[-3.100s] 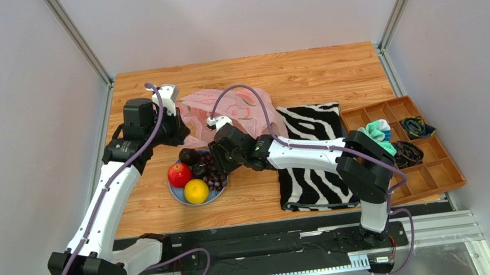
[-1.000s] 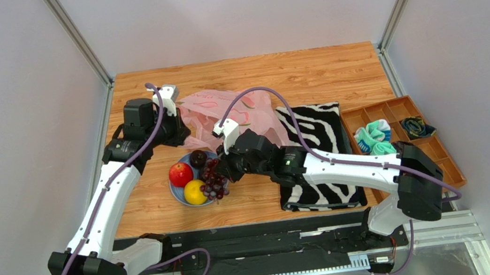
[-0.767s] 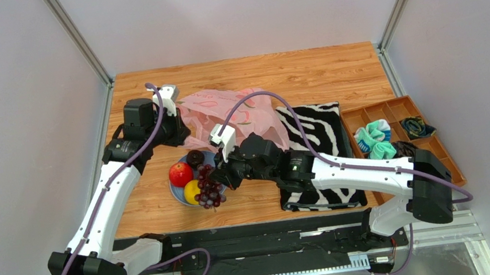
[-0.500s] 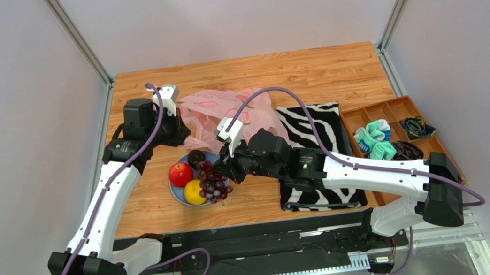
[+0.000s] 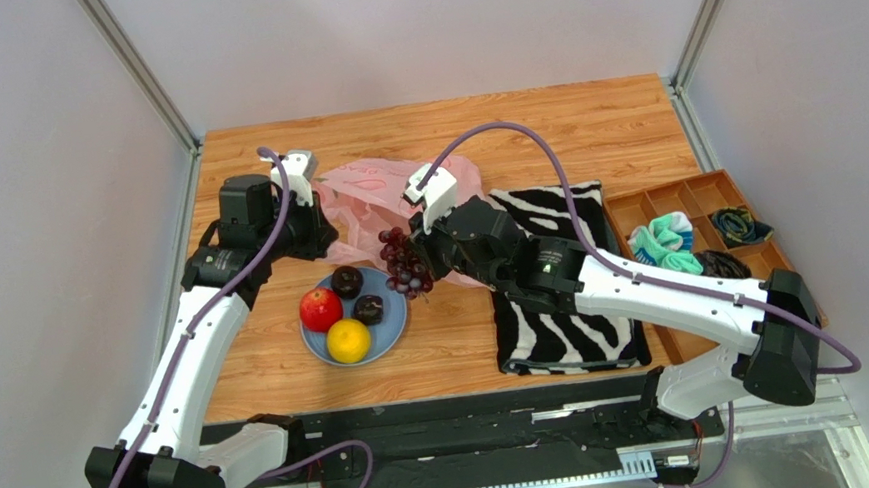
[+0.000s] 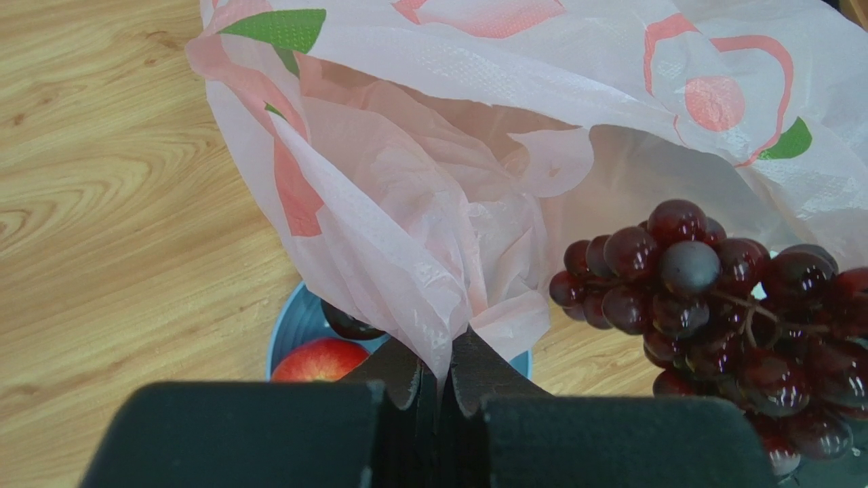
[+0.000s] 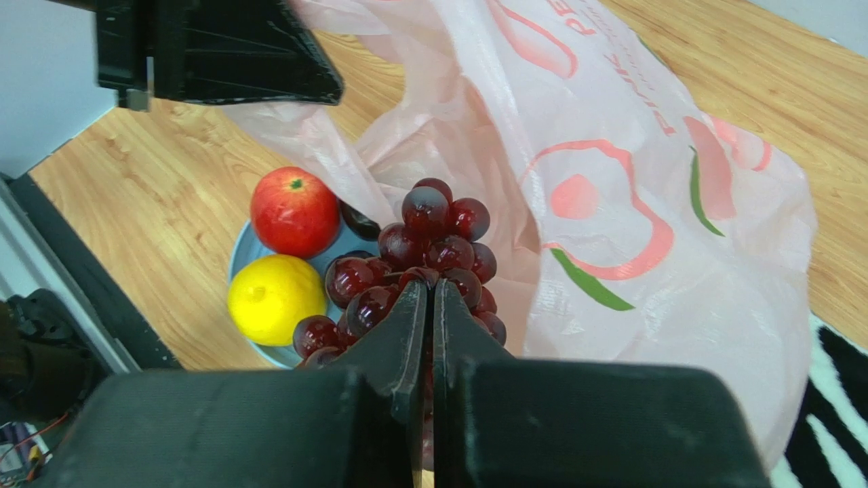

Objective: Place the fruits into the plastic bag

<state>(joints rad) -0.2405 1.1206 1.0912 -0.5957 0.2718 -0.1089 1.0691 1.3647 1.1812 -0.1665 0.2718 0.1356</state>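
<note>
My left gripper (image 5: 323,236) is shut on the rim of the pink plastic bag (image 5: 377,195) and holds its mouth up; the pinch shows in the left wrist view (image 6: 444,366). My right gripper (image 5: 419,259) is shut on the dark purple grape bunch (image 5: 404,261) and holds it in the air at the bag's mouth, above the table beside the blue plate (image 5: 393,320). The bunch also shows in the left wrist view (image 6: 713,295) and the right wrist view (image 7: 418,269). On the plate lie a red apple (image 5: 318,310), a yellow citrus (image 5: 348,340) and two dark plums (image 5: 346,282).
A zebra-striped cloth (image 5: 566,290) lies right of the bag under my right arm. An orange divided tray (image 5: 777,312) with cloth items stands at the right edge. Grey walls close in both sides.
My right gripper has lifted the grape bunch off the plate and carried it up and right, toward the bag's mouth. The left arm has held still with the bag.
</note>
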